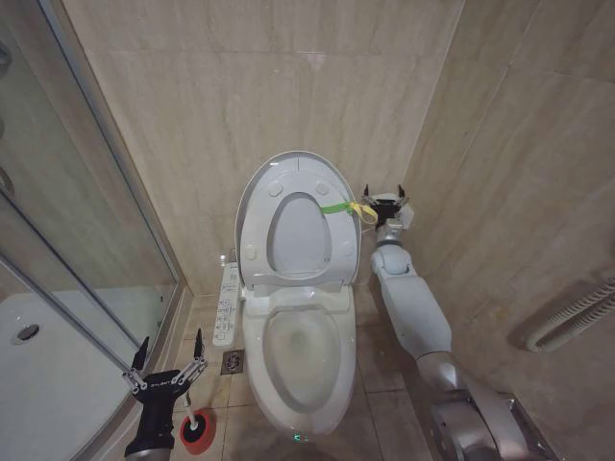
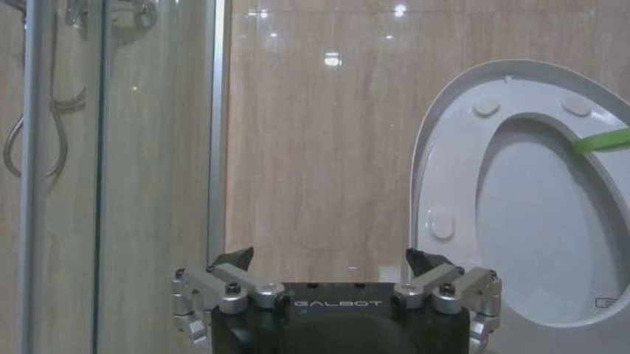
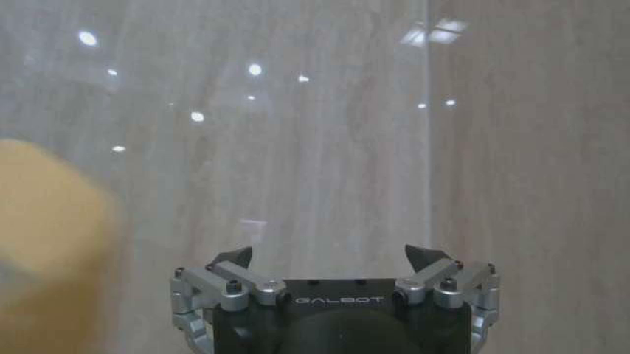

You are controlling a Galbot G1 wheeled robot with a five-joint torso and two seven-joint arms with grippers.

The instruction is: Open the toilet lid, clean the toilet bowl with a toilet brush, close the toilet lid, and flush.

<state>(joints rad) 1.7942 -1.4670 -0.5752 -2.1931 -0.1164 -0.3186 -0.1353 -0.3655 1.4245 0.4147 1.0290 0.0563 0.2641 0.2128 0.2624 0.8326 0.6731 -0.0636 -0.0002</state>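
Glossy white plastic toilet lid (image 1: 288, 206) upright against beige tiled wall, green-yellow strap (image 1: 338, 207) at edge. Right pincer (image 1: 387, 206) near strap, wide open, empty. Toilet bowl (image 1: 300, 357) exposed, smooth ceramic oval. Left pincer (image 1: 169, 371) wide open, empty, over toilet brush (image 1: 197, 428) in red cup on floor. Brush likely light, stiff; grip thin handle, probably slippery.

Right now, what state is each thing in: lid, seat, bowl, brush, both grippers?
Glossy white oval plastic toilet lid: raised, upright against the wall.
White ring-shaped seat: raised with the lid, green-yellow strap at its edge.
White ceramic toilet bowl: uncovered.
Toilet brush in red cup holder: standing on the floor, untouched.
Left gripper: open, empty, above the brush.
Right gripper: open, beside the strap.
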